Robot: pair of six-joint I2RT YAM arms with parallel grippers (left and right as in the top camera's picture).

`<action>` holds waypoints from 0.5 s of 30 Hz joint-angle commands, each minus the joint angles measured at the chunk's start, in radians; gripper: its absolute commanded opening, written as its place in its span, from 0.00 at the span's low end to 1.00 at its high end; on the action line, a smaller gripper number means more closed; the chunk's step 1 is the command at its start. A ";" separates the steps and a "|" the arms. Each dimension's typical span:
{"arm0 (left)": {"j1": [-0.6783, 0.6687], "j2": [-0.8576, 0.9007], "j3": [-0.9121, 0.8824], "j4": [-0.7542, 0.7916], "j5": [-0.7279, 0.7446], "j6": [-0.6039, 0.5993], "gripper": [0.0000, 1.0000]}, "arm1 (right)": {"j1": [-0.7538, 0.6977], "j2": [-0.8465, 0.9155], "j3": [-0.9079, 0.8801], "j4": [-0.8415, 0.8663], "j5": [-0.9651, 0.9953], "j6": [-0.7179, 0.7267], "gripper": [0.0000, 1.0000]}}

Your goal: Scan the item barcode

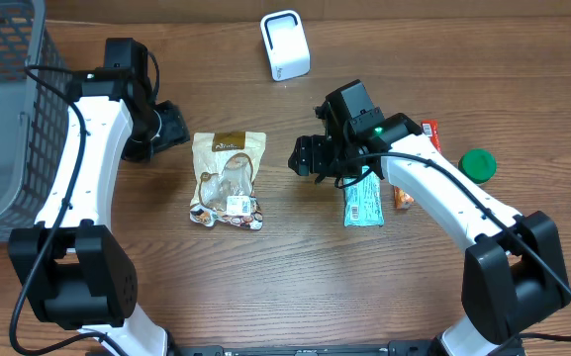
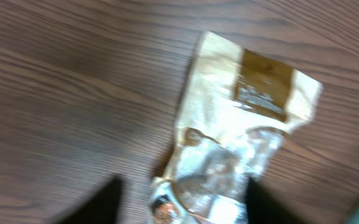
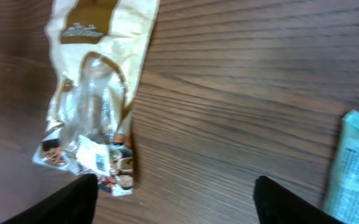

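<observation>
The item, a tan snack bag point(image 1: 228, 180) with a clear window, lies flat mid-table, with its white barcode label point(image 3: 95, 158) at the near end. The white scanner point(image 1: 285, 44) stands at the back. My left gripper point(image 1: 173, 127) hovers just left of the bag's top. In the blurred left wrist view its jaws point(image 2: 182, 183) stand apart, with the bag point(image 2: 229, 149) seen between them on the table. My right gripper point(image 1: 305, 156) is right of the bag and clear of it. Its jaws point(image 3: 176, 183) are wide open over bare wood.
A grey wire basket point(image 1: 8, 119) fills the left edge. A teal packet point(image 1: 364, 201) lies under the right arm. Beside it are an orange bar point(image 1: 404, 198), a red bar point(image 1: 432, 133) and a green round lid point(image 1: 478, 163).
</observation>
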 commanded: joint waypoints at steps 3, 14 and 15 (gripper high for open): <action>-0.074 -0.004 -0.085 0.080 0.079 -0.044 0.26 | 0.002 -0.003 0.017 -0.005 0.067 0.004 0.91; -0.211 0.000 -0.241 0.382 -0.121 -0.097 0.22 | 0.002 -0.003 0.017 -0.005 0.068 0.004 1.00; -0.218 0.002 -0.254 0.409 -0.120 -0.099 0.21 | 0.002 -0.003 0.017 -0.005 0.068 0.003 1.00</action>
